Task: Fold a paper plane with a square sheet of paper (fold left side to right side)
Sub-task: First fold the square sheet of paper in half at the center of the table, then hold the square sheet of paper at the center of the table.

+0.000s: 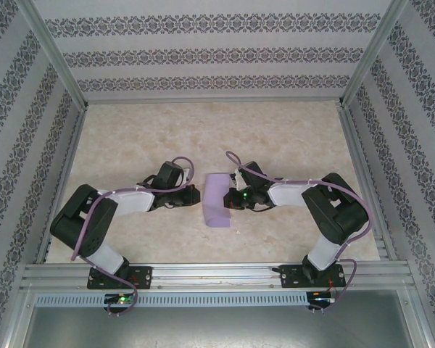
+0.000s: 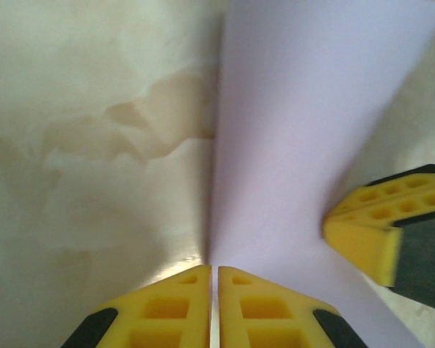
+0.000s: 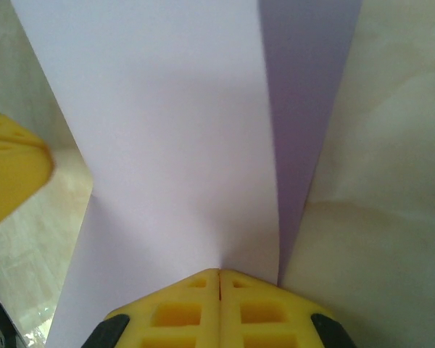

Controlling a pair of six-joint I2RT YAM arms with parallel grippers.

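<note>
The square sheet of paper (image 1: 218, 201), lavender and doubled into a narrow strip, lies mid-table on the marbled tabletop (image 1: 130, 130), between the two grippers; the left gripper (image 1: 195, 196) sits at its left edge, fingers (image 2: 175, 313) drawn together to a hairline slit, with the paper's edge running into that slit; whether it is nipped there I cannot tell; the right gripper (image 1: 233, 197) is clenched tight, its tips (image 3: 183, 313) on the sheet's right part, just left of a darker lavender flap (image 3: 304, 109).
</note>
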